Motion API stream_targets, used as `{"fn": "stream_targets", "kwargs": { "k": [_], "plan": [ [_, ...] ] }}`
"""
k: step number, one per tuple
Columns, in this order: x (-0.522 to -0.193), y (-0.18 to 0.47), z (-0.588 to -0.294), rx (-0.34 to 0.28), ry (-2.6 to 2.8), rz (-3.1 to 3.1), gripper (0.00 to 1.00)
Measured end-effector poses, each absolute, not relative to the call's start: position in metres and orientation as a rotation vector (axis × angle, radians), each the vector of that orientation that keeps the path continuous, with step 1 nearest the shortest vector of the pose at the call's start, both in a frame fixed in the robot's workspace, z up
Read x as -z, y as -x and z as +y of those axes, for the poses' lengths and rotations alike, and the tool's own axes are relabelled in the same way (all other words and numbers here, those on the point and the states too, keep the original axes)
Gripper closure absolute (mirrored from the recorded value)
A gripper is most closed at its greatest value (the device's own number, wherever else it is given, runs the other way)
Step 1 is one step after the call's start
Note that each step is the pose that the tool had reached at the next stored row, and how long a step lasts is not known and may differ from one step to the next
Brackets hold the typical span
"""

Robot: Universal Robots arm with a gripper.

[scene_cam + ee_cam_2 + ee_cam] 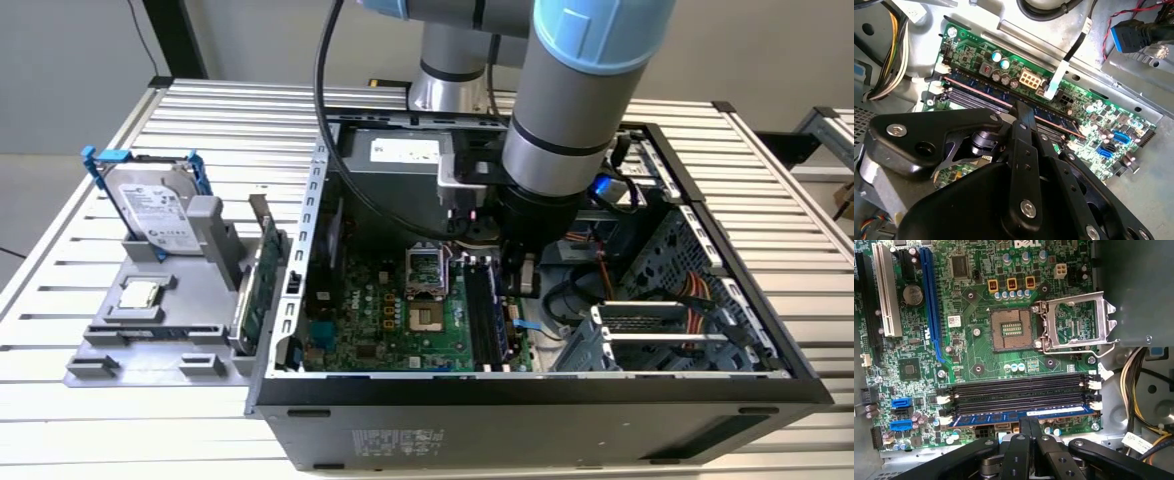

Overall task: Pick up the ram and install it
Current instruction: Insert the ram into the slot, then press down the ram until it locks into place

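One ram (1021, 416) in slot | first wrist view | pincer (1029, 427) over it

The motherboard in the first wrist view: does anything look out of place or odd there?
Nothing looks damaged. The ram lies straight along one memory slot, with the end effector right at its edge. The CPU socket is empty and its metal cover stands open.

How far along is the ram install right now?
The ram already lies along the outermost memory slot on the motherboard, so pickup and carrying look done. The hand is right at the stick's top edge, fingers close together. Whether the stick is fully seated and the white end latches have closed can't be told; those remain.
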State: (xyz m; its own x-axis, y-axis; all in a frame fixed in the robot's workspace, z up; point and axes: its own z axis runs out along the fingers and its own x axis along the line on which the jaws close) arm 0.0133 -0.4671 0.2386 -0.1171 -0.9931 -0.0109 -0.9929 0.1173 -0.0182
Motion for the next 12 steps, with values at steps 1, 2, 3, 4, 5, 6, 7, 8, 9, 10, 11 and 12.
{"fn": "stream_targets", "kwargs": {
  "k": [1, 2, 3, 4, 5, 6, 7, 8, 9, 10, 11, 12],
  "plan": [
    [-0.2386, -0.0133, -0.4672, 0.01, 2.074, 2.333, 1.0],
    [-0.2385, -0.0133, -0.4675, 0.01, 2.074, 2.333, 1.0],
    [-0.2383, -0.0133, -0.468, 0.01, 2.074, 2.333, 1.0],
    [-0.2376, -0.0133, -0.4682, 0.01, 2.074, 2.333, 1.0],
    [-0.2367, -0.0133, -0.4682, 0.01, 2.074, 2.333, 1.0],
    [-0.2366, -0.0133, -0.4689, 0.01, 2.074, 2.333, 1.0],
    [-0.2365, -0.0134, -0.4702, 0.01, 2.074, 2.333, 1.0],
    [-0.2364, -0.0134, -0.4718, 0.01, 2.074, 2.333, 1.0],
    [-0.2364, -0.0134, -0.4734, 0.01, 2.074, 2.333, 1.0],
    [-0.2364, -0.0135, -0.475, 0.01, 2.074, 2.333, 1.0],
    [-0.2363, -0.0135, -0.4762, 0.01, 2.074, 2.333, 1.0],
    [-0.2362, -0.0134, -0.4769, 0.01, 2.074, 2.333, 1.0]
  ]
}}
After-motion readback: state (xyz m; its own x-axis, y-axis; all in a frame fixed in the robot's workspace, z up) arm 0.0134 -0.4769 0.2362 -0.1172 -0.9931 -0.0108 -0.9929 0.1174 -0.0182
